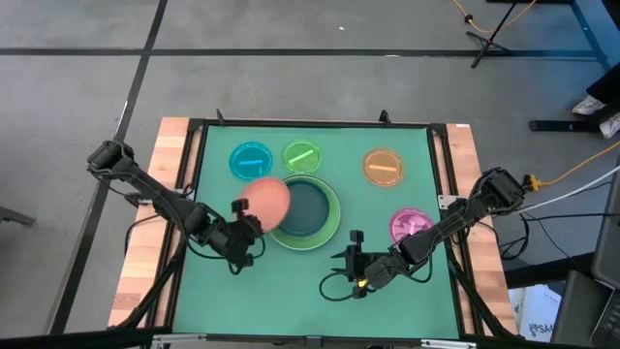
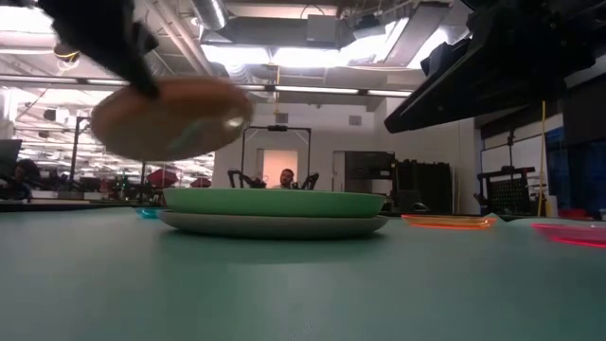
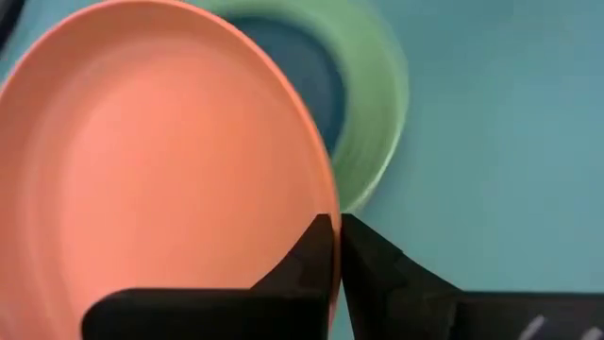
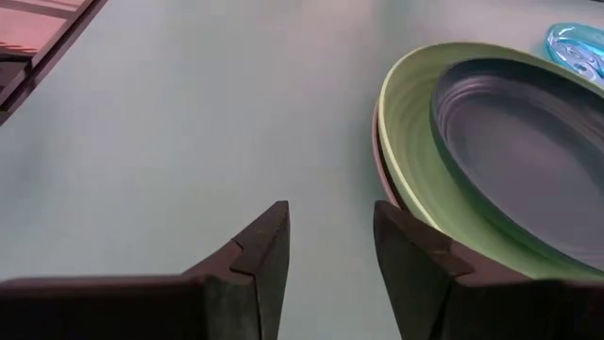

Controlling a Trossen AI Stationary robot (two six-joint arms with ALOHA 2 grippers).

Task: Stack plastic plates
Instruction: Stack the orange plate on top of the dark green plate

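A stack sits mid-table: the light green plate on a grey plate, with the dark teal plate inside. My left gripper is shut on the salmon plate, which hangs in the air over the stack's left edge. Small blue, green, orange and pink plates lie flat on the mat. My right gripper is open, well above the table just right of and nearer than the stack, holding nothing. My left gripper pinches the salmon plate's rim between its two fingers, one finger on the upper face and one under it, slanting down from the table's left side. The plate is lifted clear and tilted, above the stack's left part.
The green mat is bare along the near edge and to the left of the stack. Wooden table borders and a black frame run along both sides. Cables lie on the floor to the right.
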